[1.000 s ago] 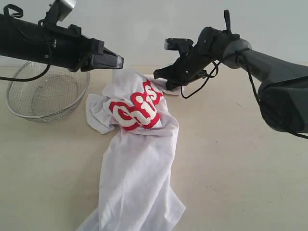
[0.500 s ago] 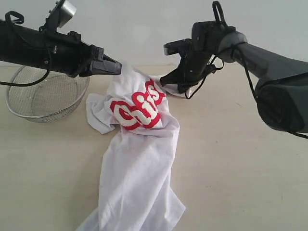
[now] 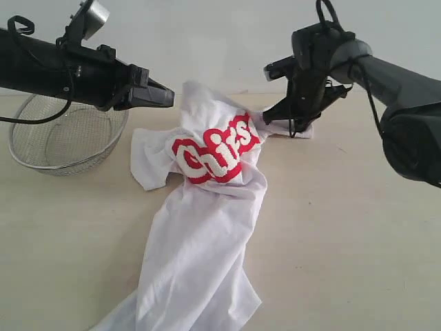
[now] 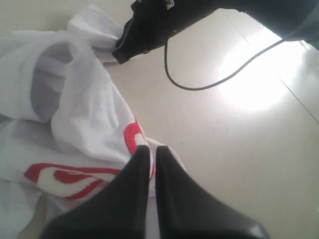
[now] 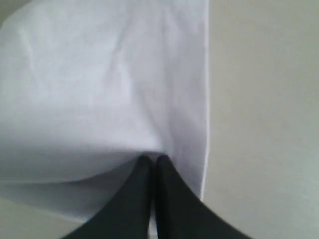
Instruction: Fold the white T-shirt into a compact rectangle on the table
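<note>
Since half a second ago the right gripper [image 3: 266,118] has swung farther away from the mesh bowl [image 3: 62,141], and the top of the white T-shirt [image 3: 207,227] has been dragged with it, so the red lettering [image 3: 217,153] now sits further from the bowl. The left gripper [image 3: 171,98] has barely shifted. The shirt lies crumpled on the table [image 3: 344,241] just beside the bowl. Its upper part is bunched and lifted level with the bowl, and its long plain tail runs down toward the near edge. The right jaws are pressed together on a hemmed edge of white cloth, seen plainly in the right wrist view, on the side of the shirt away from the bowl. The left jaws are also together, but they are empty, just short of the shirt's raised peak, above the bowl's shirt-side rim. We judge that the right grip is set on the edge to pull the bunched top out and spread it flat before any fold. That step looks barely begun. The left arm reaches out nearly level over the bowl. The right arm comes in from the far side, its wrist bent sharply down so the fingers point toward the bowl and the cloth.
</note>
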{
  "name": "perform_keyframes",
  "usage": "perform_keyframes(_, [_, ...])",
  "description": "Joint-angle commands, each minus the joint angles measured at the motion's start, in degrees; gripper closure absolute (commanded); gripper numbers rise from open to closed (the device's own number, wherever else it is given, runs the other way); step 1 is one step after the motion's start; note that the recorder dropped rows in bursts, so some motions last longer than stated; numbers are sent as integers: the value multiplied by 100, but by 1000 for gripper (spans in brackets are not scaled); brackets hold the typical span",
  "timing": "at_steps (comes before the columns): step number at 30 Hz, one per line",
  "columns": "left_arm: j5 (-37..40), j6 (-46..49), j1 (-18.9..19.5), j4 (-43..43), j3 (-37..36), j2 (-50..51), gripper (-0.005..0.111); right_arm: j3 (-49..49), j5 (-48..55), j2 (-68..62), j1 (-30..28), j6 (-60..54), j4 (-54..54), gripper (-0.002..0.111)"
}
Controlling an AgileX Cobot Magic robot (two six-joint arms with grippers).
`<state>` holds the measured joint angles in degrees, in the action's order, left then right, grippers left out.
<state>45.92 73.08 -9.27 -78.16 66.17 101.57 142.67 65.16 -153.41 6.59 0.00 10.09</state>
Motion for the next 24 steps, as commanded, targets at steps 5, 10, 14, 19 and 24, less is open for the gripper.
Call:
perform_keyframes(5, [13, 3, 8, -13, -21, -18, 102, -32, 168, 96, -885, -67, 206, 108])
perform_keyframes(10, [-1, 3, 8, -13, -21, -18, 102, -32, 128, 196, -1154, -178, -506, 108])
perform_keyframes(14, [-132, 3, 8, -36, -21, -18, 102, -32, -128, 671, -1136, -552, -1886, 108])
perform_keyframes(19, [-122, 3, 8, -36, -21, -18, 102, -32, -696, 1077, -821, -976, -2956, 108])
perform_keyframes(24, [-122, 3, 8, -36, -21, -18, 102, -32, -1096, 733, -418, -908, -3075, 108])
